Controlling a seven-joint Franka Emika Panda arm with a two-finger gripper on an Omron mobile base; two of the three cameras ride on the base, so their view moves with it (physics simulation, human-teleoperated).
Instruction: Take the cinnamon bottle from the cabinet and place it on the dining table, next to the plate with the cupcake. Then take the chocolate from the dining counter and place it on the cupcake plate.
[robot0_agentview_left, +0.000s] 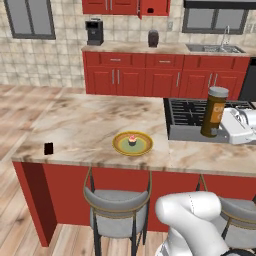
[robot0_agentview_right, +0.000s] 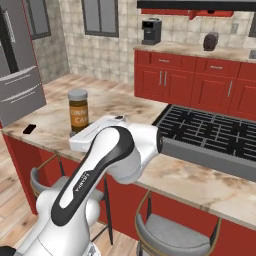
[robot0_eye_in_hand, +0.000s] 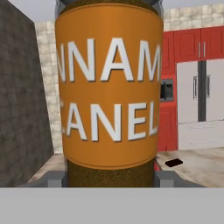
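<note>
While the arm is reaching out over the dining table (robot0_agentview_left: 90, 120), the gripper (robot0_agentview_left: 227, 127) is holding the cinnamon bottle (robot0_agentview_left: 215, 112) by its lower part. The fingers (robot0_eye_in_hand: 164, 178) are sitting on both sides of the bottle, partly open, just wide enough to squeeze it. The bottle is standing straight up with its grey cap on top, and that is good, because a straight bottle is easy to set down without it tipping over.

The bottle is over the right side of the table, close to the black stove top (robot0_agentview_left: 192, 117). I cannot tell if its bottom is touching the marble or hanging a little above it. The plate (robot0_agentview_left: 132, 143) is sitting near the front edge of the table, about in the middle, with the tiny pink cupcake (robot0_agentview_left: 132, 139) in its centre. The bottle is well apart from the plate, so it looks like the arm is carrying it and needs to go more to the left before letting go. It should be put down beside the plate, not on it, and gently, so it is not bumping the cupcake.

The chocolate (robot0_agentview_left: 48, 148) is lying flat near the front left corner of the table, far from the plate. Nothing is touching it. That job is waiting for later, once the bottle is standing in its spot and the gripper is free.
</note>
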